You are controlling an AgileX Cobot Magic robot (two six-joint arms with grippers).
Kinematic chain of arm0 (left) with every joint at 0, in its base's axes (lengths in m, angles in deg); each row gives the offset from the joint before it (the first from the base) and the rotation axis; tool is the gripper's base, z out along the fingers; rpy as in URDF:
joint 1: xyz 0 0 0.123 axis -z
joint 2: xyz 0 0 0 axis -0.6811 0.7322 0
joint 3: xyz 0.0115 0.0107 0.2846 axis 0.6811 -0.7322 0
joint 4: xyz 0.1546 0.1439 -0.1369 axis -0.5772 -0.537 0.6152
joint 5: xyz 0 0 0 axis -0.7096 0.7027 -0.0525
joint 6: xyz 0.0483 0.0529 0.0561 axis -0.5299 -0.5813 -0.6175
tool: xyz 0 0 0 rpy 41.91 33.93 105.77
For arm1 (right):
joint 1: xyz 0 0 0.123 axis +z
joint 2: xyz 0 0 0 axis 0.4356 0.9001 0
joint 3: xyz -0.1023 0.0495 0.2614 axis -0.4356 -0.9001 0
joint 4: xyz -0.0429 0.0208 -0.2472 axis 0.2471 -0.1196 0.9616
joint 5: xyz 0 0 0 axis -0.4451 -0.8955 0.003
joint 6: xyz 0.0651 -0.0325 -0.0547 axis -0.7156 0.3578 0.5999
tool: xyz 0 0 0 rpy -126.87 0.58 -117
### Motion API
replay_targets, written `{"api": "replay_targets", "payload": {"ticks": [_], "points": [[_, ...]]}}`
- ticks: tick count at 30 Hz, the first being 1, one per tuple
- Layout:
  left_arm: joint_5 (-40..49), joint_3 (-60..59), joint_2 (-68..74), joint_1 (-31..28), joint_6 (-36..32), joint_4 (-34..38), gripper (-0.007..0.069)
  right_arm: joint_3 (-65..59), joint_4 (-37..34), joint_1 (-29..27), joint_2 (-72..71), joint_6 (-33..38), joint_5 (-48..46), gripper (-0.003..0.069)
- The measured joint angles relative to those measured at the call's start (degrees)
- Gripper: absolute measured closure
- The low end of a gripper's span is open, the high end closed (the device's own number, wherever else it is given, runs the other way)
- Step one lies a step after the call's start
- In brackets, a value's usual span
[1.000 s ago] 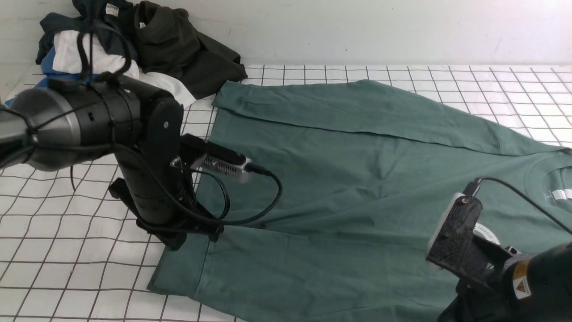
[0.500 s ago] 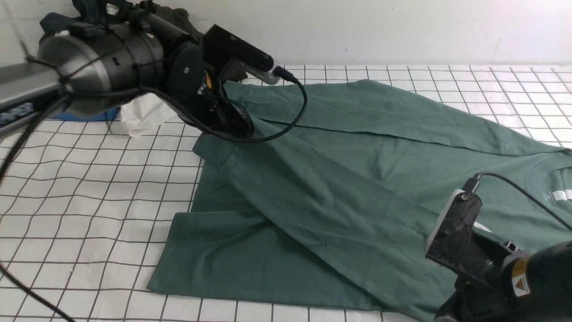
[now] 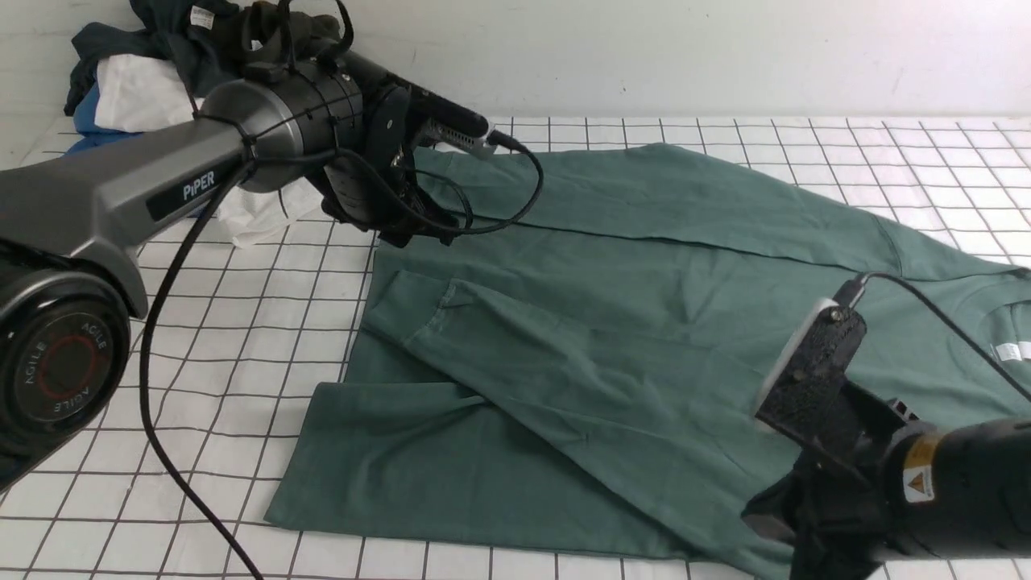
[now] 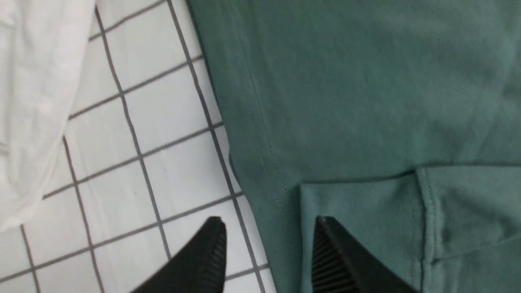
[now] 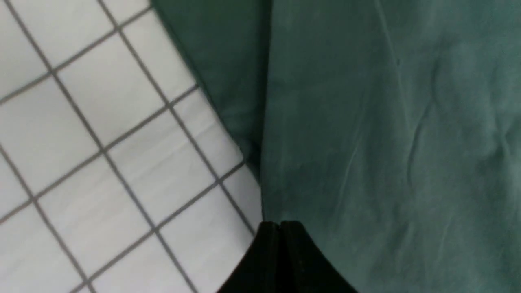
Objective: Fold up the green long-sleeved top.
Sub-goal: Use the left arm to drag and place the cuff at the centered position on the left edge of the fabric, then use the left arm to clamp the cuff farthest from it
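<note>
We see the left end effector (image 4: pixel 268 224) released: its two ribbed fingers (image 4: pixel 211 252) stand apart with nothing between them. It hangs over the hem side of the green long-sleeved top (image 3: pixel 644 322). In the left wrist view, one finger sits above the white gridded counter (image 4: pixel 163 179). The other sits above the sleeve cuff (image 4: pixel 358 219), which lies flat on the body of the top just under that end effector and is not touching it.

The top is spread on the counter between the two end effectors. One sleeve is laid slantwise across its body, running from the right end effector's side to the cuff below the left one. The far sleeve (image 3: pixel 644 193) lies folded along the top's far edge, beyond the left end effector. The collar with its small white labels (image 3: pixel 1007 350) is on the right end effector's side.

The right end effector (image 5: pixel 279 224) is clenched, its jaws pressed together. Its tips hover above the top's near edge, where the green cloth meets the counter. We cannot tell whether any cloth is caught between them.

Behind the left arm, well away from the right end effector, sits a pile of other clothes (image 3: pixel 161 72). A white cloth (image 4: pixel 32 101) lies near the left end effector.
</note>
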Motion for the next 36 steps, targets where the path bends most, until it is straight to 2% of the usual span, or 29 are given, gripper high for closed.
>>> {"api": "replay_targets", "payload": {"ticks": [3, 7, 12, 15, 17, 20, 21, 23, 25, 28, 33, 36], "points": [[2.64, 3.87, 0.4, -0.39, -2.0, 2.6, 0.0296, 0.0, -1.85, 0.0, 3.13, 0.0, 7.95, 0.0672], [5.11, 12.05, 3.14, -2.29, -7.72, 11.32, 0.0351, 0.0, -5.71, 0.0, 9.74, 0.0, 13.78, 0.0672], [6.34, 26.04, 11.04, -6.09, -10.66, 21.78, 0.0445, 0.08, -5.8, 0.0, 19.4, 0.0, 11.8, 0.0672], [6.96, 33.31, 16.04, -8.35, -10.87, 26.47, 0.0457, 1.27, -4.31, 0.0, 20.67, -0.07, 9.38, 0.0672], [6.96, 36.94, 19.5, -9.5, -11.15, 28.6, 0.0449, 1.91, -3.48, -0.06, 20.95, -0.75, 7.72, 0.0672], [6.42, 40.86, 24.8, -10.75, -12.62, 30.36, 0.0368, 2.52, -1.38, -0.06, 21.02, -3.32, 5.3, 0.0672], [6.42, 40.86, 24.8, -10.75, -12.62, 30.36, 0.0368, 2.52, -1.38, -0.06, 21.02, -3.32, 5.3, 0.0672], [2.22, 41.96, 28.19, -11.25, -13.08, 30.36, 0.0258, 2.69, -0.33, -0.06, 20.4, -5.64, 3.49, 0.0672], [-1.4, 42.16, 29.72, -11.37, -13.26, 30.41, 0.0193, 2.69, 0.06, -0.06, 19.43, -6.34, 0.81, 0.0672], [-6.3, 42.26, 31.19, -11.78, -13.2, 30.67, 0.0141, 2.05, 0.53, -0.06, 17.05, -6.68, -6.72, 0.0672], [-13.5, 42.29, 32.72, -12.53, -12.61, 31.2, 0.0158, 0.58, 0.65, -0.06, 11.41, -6.68, -16.57, 0.0672], [-15.99, 42.29, 33.77, -12.77, -11.71, 32.13, 0.0232, 0.32, 0.67, -0.06, 5.35, -6.79, -17.27, 0.0672]]}}
